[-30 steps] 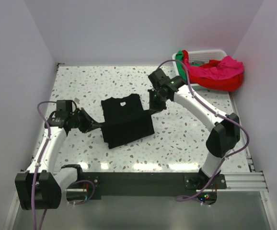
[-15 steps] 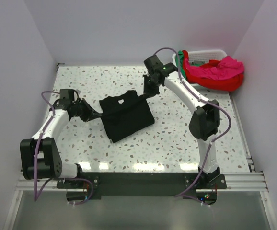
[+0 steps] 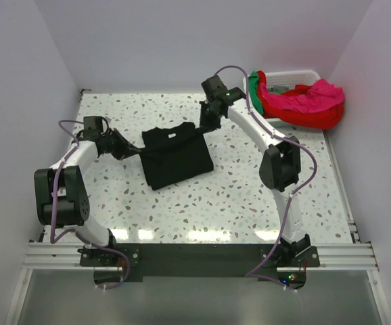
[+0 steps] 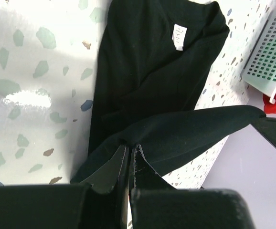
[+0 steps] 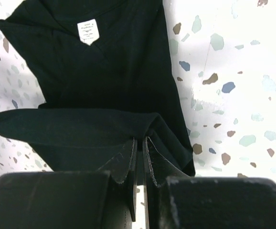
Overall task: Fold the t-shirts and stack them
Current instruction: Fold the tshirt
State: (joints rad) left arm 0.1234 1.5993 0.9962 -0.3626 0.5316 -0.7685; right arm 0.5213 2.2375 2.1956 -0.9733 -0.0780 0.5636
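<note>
Black t-shirt (image 3: 178, 160) dragged farther back, left gripper (image 3: 139, 151), right gripper (image 3: 200, 128) each pinching its edge

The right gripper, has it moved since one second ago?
Yes. The right gripper shifted toward the far edge of the table and slightly left, shut on the black t-shirt.

The top external camera looks down from high behind the robot, taking in the whole speckled table (image 3: 249, 196) from afar. The left wrist camera sits close over the left gripper (image 4: 128, 148), looking across the black t-shirt (image 4: 152, 71) toward the white slatted basket (image 4: 267, 57); the right wrist camera, equally close over the right gripper (image 5: 139, 140), views that shirt from its other side. All 3 share the shirt's white neck label (image 5: 88, 31).
</note>
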